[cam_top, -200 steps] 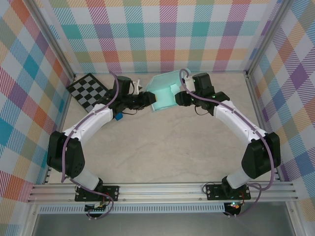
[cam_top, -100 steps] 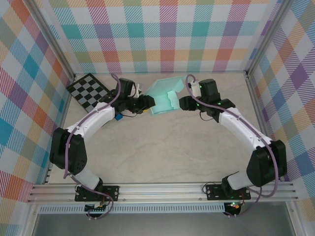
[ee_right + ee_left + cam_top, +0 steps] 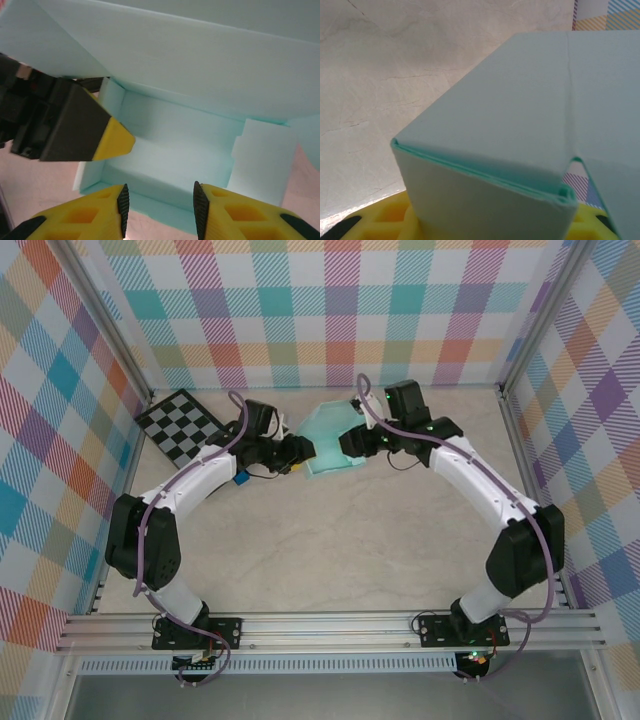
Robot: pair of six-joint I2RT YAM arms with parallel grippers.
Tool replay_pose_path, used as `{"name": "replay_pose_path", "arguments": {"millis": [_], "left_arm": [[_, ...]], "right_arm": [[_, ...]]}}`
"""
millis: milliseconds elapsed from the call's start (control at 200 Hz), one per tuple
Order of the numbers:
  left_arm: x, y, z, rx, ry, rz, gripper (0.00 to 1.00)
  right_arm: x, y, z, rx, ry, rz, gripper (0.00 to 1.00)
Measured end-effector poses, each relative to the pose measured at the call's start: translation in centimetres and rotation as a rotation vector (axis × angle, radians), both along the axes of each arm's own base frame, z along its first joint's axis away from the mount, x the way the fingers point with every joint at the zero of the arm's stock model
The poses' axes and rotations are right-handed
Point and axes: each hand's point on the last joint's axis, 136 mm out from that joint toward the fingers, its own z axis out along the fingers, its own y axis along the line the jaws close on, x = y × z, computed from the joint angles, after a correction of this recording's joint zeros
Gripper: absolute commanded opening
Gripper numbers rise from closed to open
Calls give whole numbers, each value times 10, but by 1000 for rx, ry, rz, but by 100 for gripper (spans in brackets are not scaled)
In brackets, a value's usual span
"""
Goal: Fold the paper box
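Checkerboard (image 3: 180,426), blue cube (image 3: 243,478) on marble table (image 3: 330,540)

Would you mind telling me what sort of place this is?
Probably a robot-lab test cell: two white-and-black robot arms bolted to an aluminium rail, a marble-patterned tabletop, and colourful plaid panel walls enclosing it.

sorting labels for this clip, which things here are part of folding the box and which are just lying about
In the job:
- box
- left hand, gripping the box's wall
- right hand, open at the box's near edge

Lying about:
- checkerboard
- blue cube
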Motion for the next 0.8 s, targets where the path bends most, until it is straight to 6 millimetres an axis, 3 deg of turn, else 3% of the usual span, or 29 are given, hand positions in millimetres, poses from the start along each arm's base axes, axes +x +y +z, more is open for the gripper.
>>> {"name": "replay_pose_path", "arguments": {"millis": [195, 300, 800], "left_arm": [[-1, -1, 0, -4, 4, -3, 37], [-2, -2, 1, -12, 5, -11, 37], [-2, -2, 2, -21, 12, -7, 37]], "right_arm": [[27, -15, -14, -86, 10, -89, 49], [31, -24, -15, -114, 13, -122, 52], [35, -31, -34, -179, 38, -126, 45]]}}
